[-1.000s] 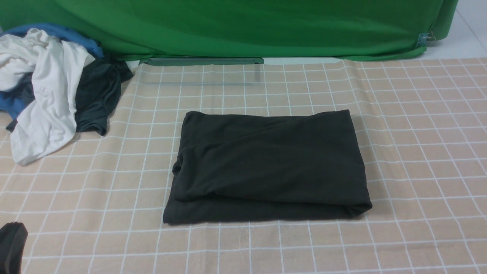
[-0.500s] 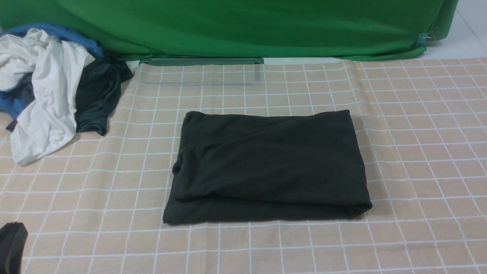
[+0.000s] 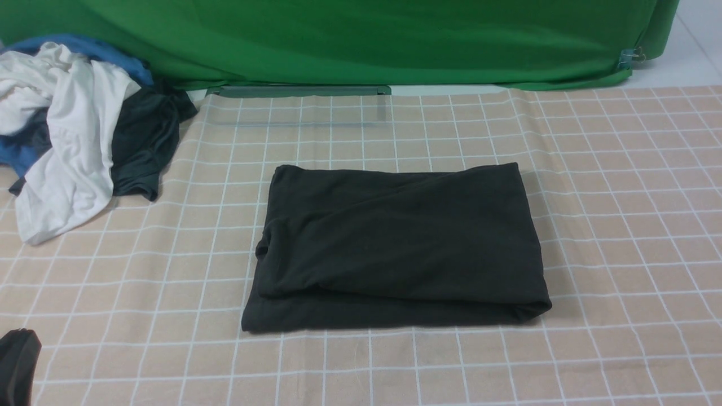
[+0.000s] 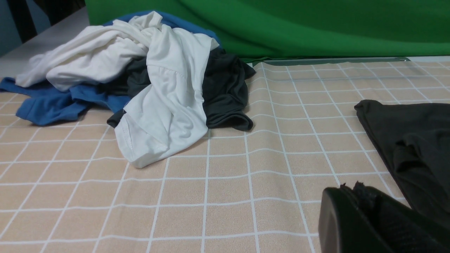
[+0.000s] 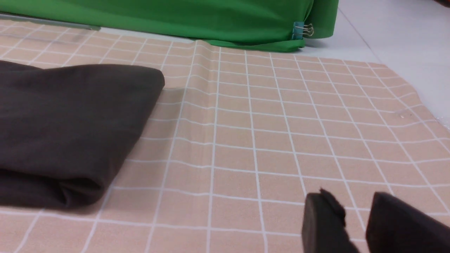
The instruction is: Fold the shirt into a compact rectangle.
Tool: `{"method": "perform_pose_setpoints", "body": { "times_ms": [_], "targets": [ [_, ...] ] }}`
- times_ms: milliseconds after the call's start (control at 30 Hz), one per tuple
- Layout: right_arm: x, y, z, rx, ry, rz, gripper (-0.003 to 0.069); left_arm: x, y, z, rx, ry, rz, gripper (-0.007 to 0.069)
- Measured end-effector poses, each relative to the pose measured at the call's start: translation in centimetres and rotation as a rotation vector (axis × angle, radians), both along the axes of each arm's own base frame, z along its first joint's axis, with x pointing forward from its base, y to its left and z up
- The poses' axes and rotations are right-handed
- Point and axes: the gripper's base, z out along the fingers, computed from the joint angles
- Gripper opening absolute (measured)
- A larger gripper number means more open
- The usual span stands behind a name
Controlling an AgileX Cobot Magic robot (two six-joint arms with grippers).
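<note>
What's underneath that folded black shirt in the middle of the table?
The folded black cotton shirt lies directly on the beige checked tablecloth, which shows all around it. Whatever is beneath the shirt, or tucked between its layers, is covered and cannot be seen.

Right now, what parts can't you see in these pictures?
- Black shirt: any print is folded out of sight in the front view; both wrist views cut it off at the frame edge.
- Blue garment: mostly buried under the white shirt in the left wrist view.
- Right gripper: out of the front view; only its fingers show, cut off.
</note>
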Motion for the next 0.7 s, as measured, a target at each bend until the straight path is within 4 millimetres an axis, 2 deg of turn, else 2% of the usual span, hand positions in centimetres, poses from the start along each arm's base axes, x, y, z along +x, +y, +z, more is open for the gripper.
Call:
{"method": "perform_pose_setpoints", "body": {
  "times_ms": [700],
  "targets": [
    [0.00,0.01,0.00,0.014,0.000,-0.001,0.0237,0.00,0.00,0.00,-0.002,0.000,0.000,0.0020]
  ]
}}
